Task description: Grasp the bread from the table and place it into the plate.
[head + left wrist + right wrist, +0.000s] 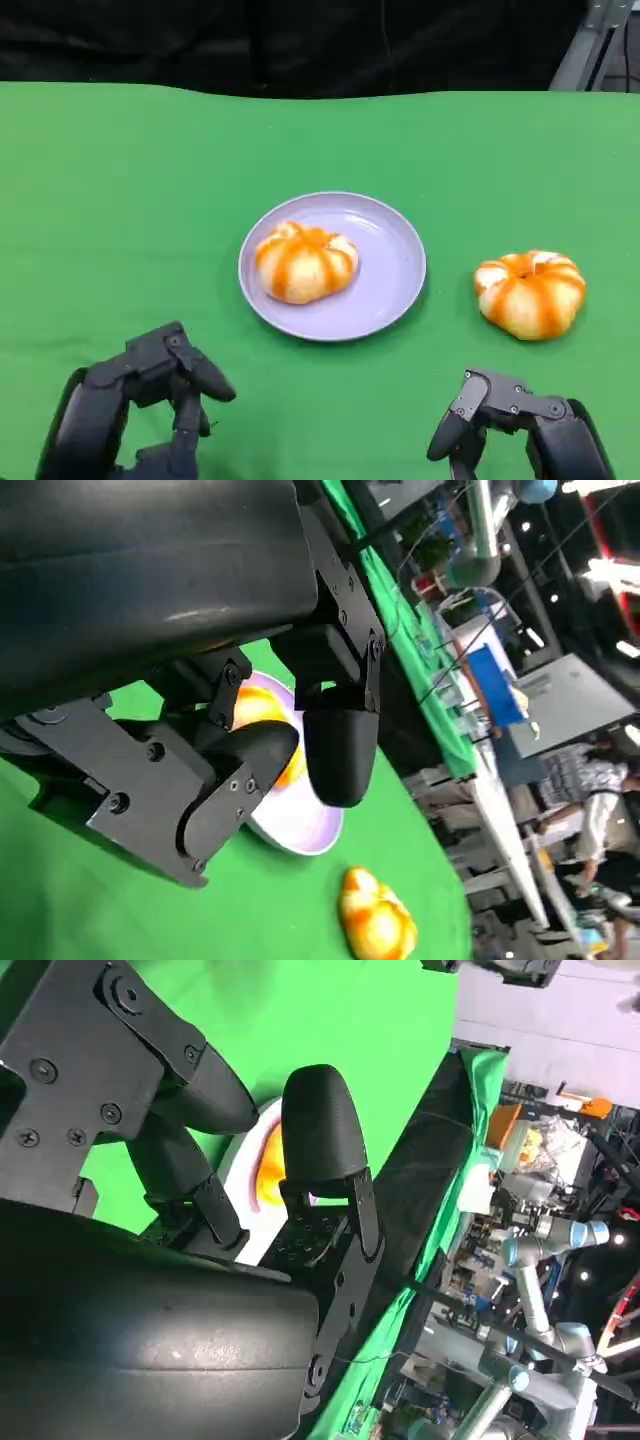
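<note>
**One Bun Plated, One Waiting Off My Right Hand**

Head view: a pumpkin-shaped bread (530, 293), pale with orange stripes, sits on the green table (120, 200) at three o'clock of the lavender plate (395, 270), well apart from its rim. A second bread of the same kind (305, 262) already rests inside the plate, toward its nine o'clock side. My left hand (150, 400) hovers at seven o'clock of the plate, my right hand (510, 425) at six o'clock of the loose bread; both hold nothing, fingers apart and loosely bent.

Left wrist view: my fingers (335, 745) hang only a little apart over the cloth with the plate and its bun behind them, touching neither. The bread on the table (377, 920) lies beyond the plate's rim. Far off, past the table edge, stand benches and a person.

Right wrist view: my fingers (315, 1135) are apart and grip nothing; a slice of the plate and an orange crust show between them. Beyond the table stand other robot arms.

My reading of the bread: light, soft and springy, its glazed crust perhaps a little slick, easily dented by a hard squeeze. I would take it with the nearer right hand, fingers wrapping its sides low across the widest part, thumb opposite, pressing only enough to lift. The free space in the plate lies toward three o'clock.
</note>
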`<state>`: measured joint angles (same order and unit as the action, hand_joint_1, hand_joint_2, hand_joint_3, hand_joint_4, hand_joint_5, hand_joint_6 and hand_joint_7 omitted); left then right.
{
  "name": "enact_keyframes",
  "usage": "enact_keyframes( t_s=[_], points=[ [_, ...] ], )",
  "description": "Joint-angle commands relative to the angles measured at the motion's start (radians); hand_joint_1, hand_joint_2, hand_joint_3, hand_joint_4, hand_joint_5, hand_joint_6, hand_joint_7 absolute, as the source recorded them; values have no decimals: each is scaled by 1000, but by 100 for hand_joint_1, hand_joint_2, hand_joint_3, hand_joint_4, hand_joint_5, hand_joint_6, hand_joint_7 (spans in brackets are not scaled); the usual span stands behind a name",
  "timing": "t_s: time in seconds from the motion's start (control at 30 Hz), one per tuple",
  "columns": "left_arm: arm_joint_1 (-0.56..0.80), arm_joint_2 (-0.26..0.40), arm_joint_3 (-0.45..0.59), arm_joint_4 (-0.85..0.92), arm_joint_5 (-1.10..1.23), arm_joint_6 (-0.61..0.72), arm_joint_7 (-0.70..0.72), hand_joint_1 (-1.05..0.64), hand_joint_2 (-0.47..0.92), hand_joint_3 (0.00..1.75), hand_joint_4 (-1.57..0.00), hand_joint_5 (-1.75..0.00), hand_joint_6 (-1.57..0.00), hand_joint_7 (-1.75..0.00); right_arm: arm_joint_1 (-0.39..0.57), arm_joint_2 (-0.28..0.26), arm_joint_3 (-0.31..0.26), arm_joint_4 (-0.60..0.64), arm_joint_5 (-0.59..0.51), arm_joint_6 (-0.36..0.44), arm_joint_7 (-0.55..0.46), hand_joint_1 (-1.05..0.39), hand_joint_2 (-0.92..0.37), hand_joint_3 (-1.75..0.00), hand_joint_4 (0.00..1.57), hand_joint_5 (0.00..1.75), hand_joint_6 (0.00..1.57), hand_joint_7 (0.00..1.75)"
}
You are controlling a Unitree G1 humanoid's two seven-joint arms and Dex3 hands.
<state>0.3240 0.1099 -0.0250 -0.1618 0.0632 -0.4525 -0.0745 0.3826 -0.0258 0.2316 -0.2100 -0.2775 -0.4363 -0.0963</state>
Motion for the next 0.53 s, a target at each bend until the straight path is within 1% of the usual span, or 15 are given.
enact_keyframes(
  t_s=[0.03,0.1,0.13,0.23,0.53],
  points=[
    [4,1,16,15,-9,-19,4,-11,32,156,-88,-175,-77,-162,-1,-10,-12,4,9,-16,2,-4,-3,-175,90,169,90,139],
    [-6,-1,13,42,-36,-36,-15,-11,32,156,-88,-175,-77,-162,-3,-11,-14,13,11,-25,0,-4,-3,-175,90,169,91,139],
    [-14,-1,10,62,-56,-49,-28,-15,29,158,-89,-175,-80,-165,-4,-12,-16,20,12,-33,-1,-5,-2,-175,90,168,91,138],
    [-26,-2,10,97,-77,-79,-44,-18,26,160,-91,-175,-82,-167,-5,-9,-18,25,18,-35,1,-7,-1,-175,90,166,92,137],
    [-34,-10,17,130,-76,-133,-46,-18,25,162,-92,-175,-82,-168,-11,-5,-17,38,22,-52,2,-5,-1,-175,91,167,93,136]
  ],
)
